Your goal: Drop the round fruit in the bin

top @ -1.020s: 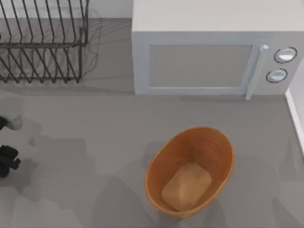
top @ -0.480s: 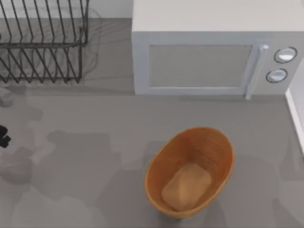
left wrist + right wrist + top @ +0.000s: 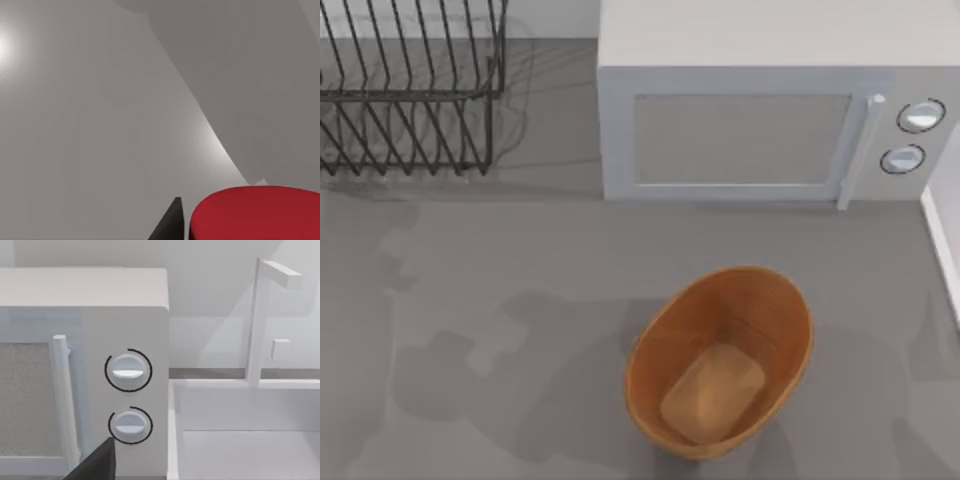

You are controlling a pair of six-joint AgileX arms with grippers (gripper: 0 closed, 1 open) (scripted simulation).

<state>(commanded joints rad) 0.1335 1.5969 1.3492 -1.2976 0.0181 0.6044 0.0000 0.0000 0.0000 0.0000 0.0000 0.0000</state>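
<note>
The round fruit (image 3: 260, 212) is bright red and sits very close in the left wrist view, right beside a black finger (image 3: 172, 222) of my left gripper (image 3: 235, 227), which is shut on it above the grey table. The bin (image 3: 760, 310), an oval orange-brown ribbed basket with a tan bottom, stands at the front right of centre in the top view, with nothing inside. My right gripper (image 3: 97, 465) appears as a dark tip at the edge of the right wrist view, facing the microwave's knobs.
A white microwave (image 3: 740, 130) stands at the back, behind the bin. A black wire rack (image 3: 410, 90) fills the back left corner. A white sink basin (image 3: 240, 435) with a tap lies to the microwave's right. Grey tabletop (image 3: 500, 300) stretches left of the bin.
The dark left gripper seen at the top view's left edge has slid out past that edge. Shadows on the table have shifted towards the bin. The bin has not moved.
</note>
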